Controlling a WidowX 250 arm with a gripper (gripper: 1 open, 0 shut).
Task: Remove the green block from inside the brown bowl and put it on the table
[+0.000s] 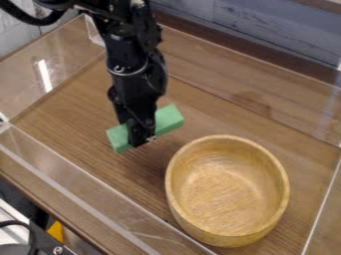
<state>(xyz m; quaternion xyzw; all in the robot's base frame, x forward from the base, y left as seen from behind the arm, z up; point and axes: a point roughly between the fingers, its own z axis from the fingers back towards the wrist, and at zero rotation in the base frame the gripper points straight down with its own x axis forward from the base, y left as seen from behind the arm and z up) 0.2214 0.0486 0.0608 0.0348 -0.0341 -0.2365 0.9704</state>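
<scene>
The table (80,149) is carrying the brown bowl (228,189) at lower right; up-left of its rim, the downward-pointing gripper (136,132) is clamping the green block (150,126) across its middle, jaws partway apart around it, low over the wood

Pincer (138,132) downward, clamped on the block, partway open
</scene>
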